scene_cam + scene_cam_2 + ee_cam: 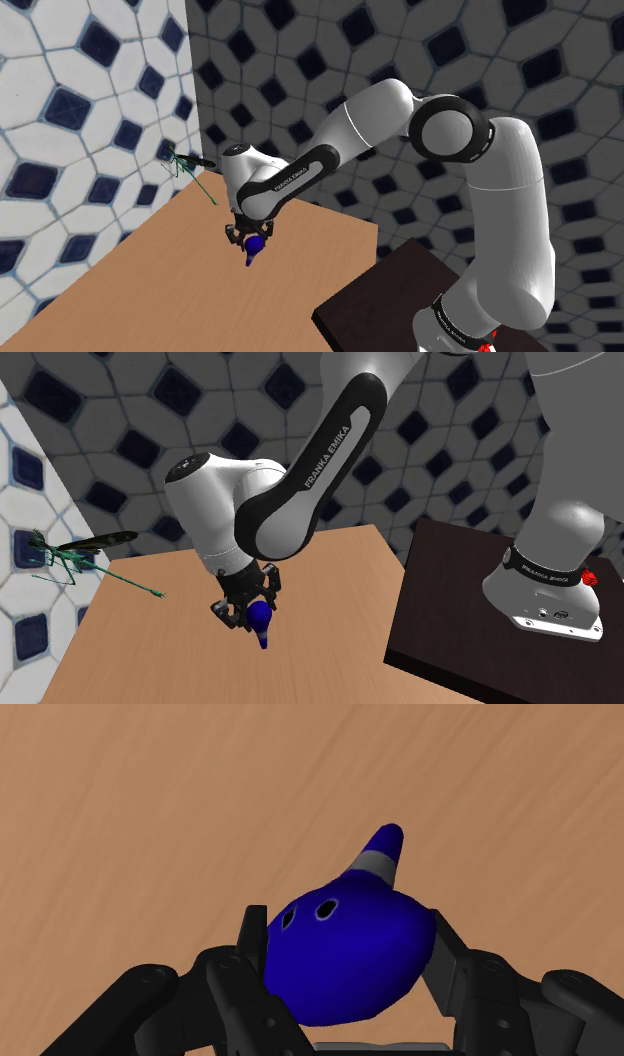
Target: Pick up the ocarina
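The gripper (345, 934) has its two fingers (252, 936) closed on the ocarina (350, 959), pressing its round body from both sides over the table (150, 794). I cannot tell if it is already off the table. The body is smooth, glossy and curved, so I think it could slip or turn between the fingers and drop. It is blue, with small holes, and narrows to a tip with a grey band. The table shows pale wood grain. A thin green insect figure (75, 552) stands by the table's edge.
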Controlling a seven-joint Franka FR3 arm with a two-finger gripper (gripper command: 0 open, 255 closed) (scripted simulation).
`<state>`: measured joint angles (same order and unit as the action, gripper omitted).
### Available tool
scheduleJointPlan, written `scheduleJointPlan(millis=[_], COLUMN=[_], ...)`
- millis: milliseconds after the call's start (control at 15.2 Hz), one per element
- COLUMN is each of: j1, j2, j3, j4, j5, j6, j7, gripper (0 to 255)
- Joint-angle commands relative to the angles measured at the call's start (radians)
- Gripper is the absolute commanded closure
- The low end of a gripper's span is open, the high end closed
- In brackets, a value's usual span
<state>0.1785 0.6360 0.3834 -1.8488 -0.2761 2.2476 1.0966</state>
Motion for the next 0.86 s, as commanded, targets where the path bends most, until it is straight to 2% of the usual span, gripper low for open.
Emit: scheduleJointPlan(millis=[0,792], j1=[-0.007,-0.028], j2=[-0.021,-0.116], j3=[0.006,0.037], j4=[-0.001,0.001], j5=[0.009,0.051], j6=[-0.019,-0.112], j7=[-0.007,-0.030], gripper=[255,255])
